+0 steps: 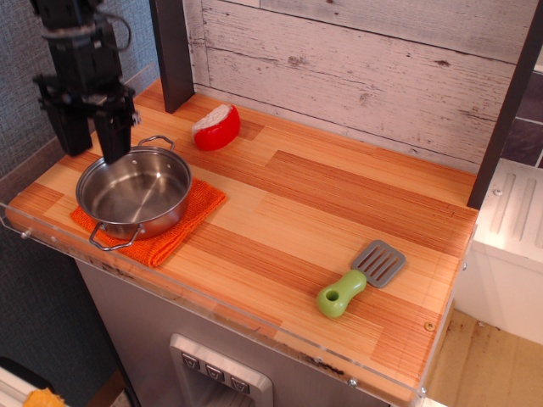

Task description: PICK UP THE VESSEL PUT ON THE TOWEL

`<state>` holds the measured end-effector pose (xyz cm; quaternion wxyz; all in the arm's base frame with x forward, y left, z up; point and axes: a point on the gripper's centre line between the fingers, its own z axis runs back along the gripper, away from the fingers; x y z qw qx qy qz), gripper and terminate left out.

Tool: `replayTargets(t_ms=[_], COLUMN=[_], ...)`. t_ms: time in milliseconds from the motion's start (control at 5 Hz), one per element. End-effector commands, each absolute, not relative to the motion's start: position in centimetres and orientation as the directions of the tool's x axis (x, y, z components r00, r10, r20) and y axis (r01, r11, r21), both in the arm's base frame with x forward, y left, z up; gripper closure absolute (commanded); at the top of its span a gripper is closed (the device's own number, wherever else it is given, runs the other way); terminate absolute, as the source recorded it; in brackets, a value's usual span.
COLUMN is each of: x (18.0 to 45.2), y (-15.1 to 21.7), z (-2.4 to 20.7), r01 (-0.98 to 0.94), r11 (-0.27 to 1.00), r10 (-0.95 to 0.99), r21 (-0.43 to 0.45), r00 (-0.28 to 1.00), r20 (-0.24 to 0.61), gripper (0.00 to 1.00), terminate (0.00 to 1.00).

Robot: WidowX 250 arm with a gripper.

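Observation:
The shiny steel vessel [134, 192] with two wire loop handles rests flat on the orange knitted towel [170, 231] at the left end of the wooden counter. My gripper [92, 142] hangs just above the pot's far left rim. Its two black fingers stand apart, open, and hold nothing. The pot covers most of the towel; only the towel's right and front edges show.
A red-and-white wedge [216, 127] lies behind the pot near a dark post [172, 51]. A green-handled grey spatula [361, 277] lies at the front right. A clear plastic lip [212, 303] runs along the counter's front edge. A whitewashed plank wall stands behind.

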<state>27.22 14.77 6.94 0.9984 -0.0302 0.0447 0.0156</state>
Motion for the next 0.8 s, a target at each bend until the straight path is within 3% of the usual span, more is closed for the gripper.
replayTargets(t_ms=[0,400,600], x=[27.8,28.4,28.8], y=[10.2,8.8,9.6], z=[14.2,13.7,13.6], r01=[0.005,0.071,0.174], r11=[0.998,0.997,0.985], r10=[-0.015,-0.074,-0.172], r21=[0.061,0.020,-0.009], r00=[0.985,0.980,0.979], r20=[0.171,0.185,0.105], gripper=[0.00,0.00,0.00], terminate=[0.00,0.00,0.00])
